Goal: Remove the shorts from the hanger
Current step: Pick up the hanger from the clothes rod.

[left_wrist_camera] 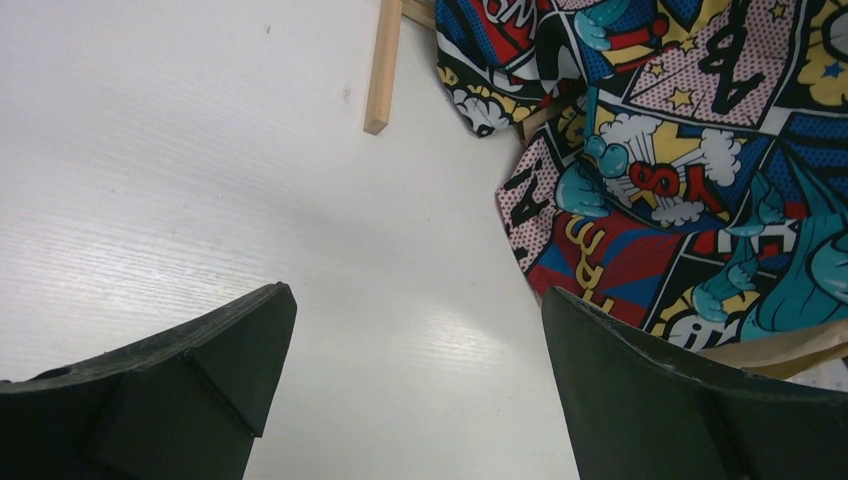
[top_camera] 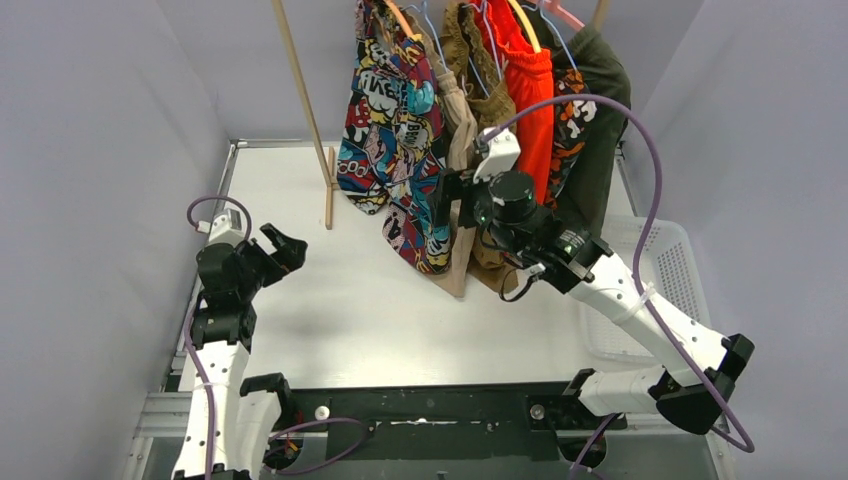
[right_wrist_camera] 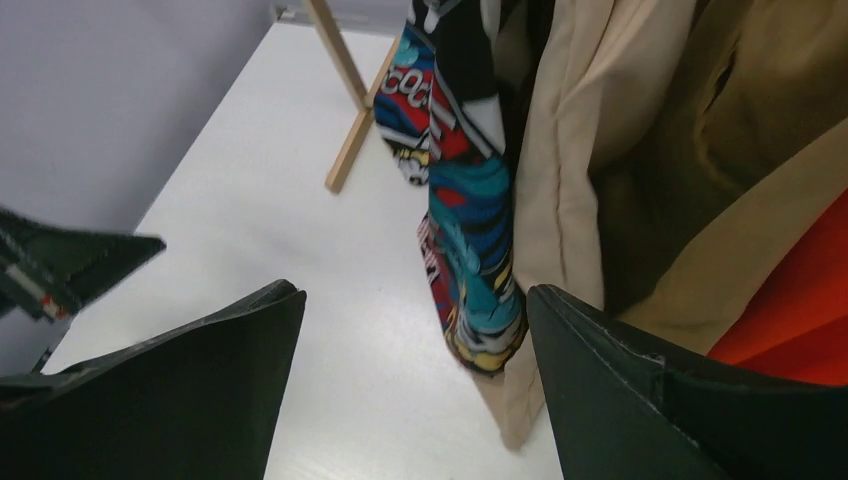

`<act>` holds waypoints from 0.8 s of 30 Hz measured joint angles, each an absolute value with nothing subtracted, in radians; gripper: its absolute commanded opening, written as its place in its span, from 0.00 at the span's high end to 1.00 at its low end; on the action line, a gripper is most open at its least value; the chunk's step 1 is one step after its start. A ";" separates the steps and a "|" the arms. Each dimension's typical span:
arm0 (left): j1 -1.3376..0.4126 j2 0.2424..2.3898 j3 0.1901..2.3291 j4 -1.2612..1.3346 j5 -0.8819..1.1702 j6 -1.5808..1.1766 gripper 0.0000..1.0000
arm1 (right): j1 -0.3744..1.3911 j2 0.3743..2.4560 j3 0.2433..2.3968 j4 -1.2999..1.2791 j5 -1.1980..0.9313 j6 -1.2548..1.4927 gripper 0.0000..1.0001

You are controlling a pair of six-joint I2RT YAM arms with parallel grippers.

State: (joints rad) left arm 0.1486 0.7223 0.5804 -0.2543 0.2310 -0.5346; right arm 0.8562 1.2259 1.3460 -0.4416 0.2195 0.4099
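Observation:
Several pairs of shorts hang on hangers from a wooden rack at the back: comic-print (top_camera: 395,130), beige (top_camera: 458,130), brown (top_camera: 470,60), orange-red (top_camera: 530,100), camouflage (top_camera: 568,130) and dark green (top_camera: 600,120). My right gripper (top_camera: 445,195) is open and empty, level with the lower comic-print and beige shorts. In the right wrist view (right_wrist_camera: 415,300) its jaws stand wide, with the comic-print hem (right_wrist_camera: 470,230) and beige cloth (right_wrist_camera: 580,180) just ahead, not gripped. My left gripper (top_camera: 285,250) is open and empty over the table at the left, its jaws wide in the left wrist view (left_wrist_camera: 420,300), facing the comic-print shorts (left_wrist_camera: 680,150).
The rack's wooden post (top_camera: 305,110) and foot (left_wrist_camera: 383,65) stand on the white table (top_camera: 330,310) left of the shorts. A white mesh basket (top_camera: 660,270) sits at the right edge beside the right arm. Grey walls close in on both sides.

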 measured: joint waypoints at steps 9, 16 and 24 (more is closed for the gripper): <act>0.133 0.718 0.578 -0.308 0.250 -0.488 0.02 | 0.817 1.441 1.694 -0.443 0.325 0.279 0.21; 0.133 0.718 0.577 -0.321 0.231 -0.486 0.02 | 0.686 1.605 1.891 -0.438 0.208 0.271 0.40; 0.133 0.745 0.565 -0.319 0.239 -0.487 0.02 | 0.617 1.835 2.188 -0.474 0.007 0.263 0.46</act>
